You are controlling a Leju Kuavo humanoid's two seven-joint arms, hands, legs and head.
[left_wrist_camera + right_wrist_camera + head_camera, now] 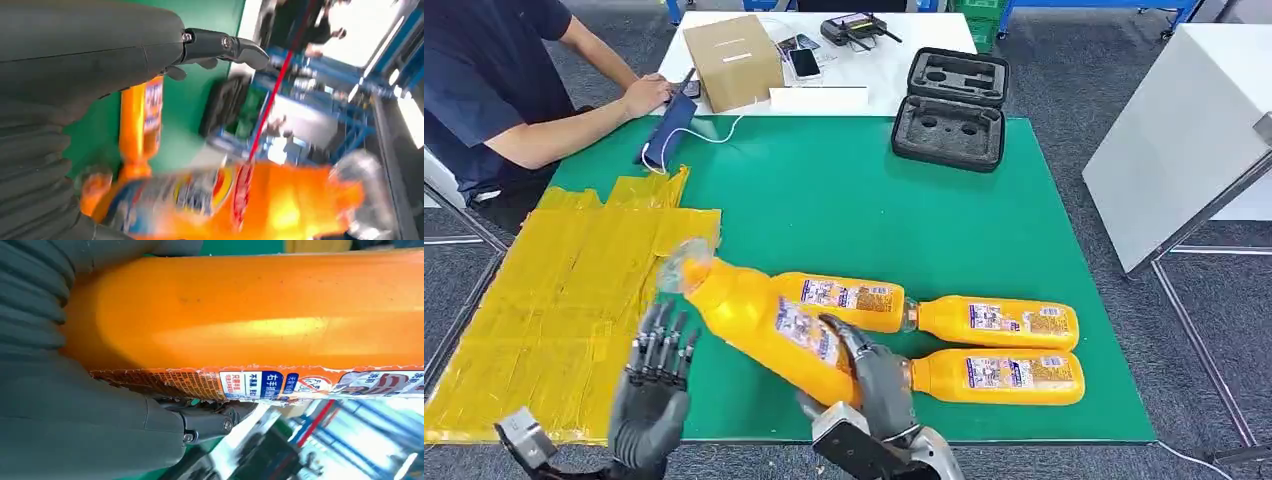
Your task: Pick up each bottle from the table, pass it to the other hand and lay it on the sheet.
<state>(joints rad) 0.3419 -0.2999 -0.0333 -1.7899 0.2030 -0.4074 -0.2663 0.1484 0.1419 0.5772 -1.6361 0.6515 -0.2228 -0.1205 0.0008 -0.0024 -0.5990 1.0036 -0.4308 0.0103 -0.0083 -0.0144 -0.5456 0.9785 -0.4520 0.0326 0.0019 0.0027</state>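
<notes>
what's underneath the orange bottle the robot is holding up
The lifted bottle, gripped by the right hand, crosses over the green mat and one lying bottle's neck end. Anything beneath stays hidden.

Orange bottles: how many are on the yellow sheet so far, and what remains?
None lie on the crinkled yellow plastic sheet yet. The right hand grips one large orange labelled bottle, lifted toward the open left hand, so the handover is pending. Three more orange bottles lie on the green mat.

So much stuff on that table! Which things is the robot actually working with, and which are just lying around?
In the job: held bottle, gripped by the right hand; open left hand; three lying bottles; yellow sheet.

Lying about: foam-lined case, cardboard box, phone, blue pouch.
</notes>
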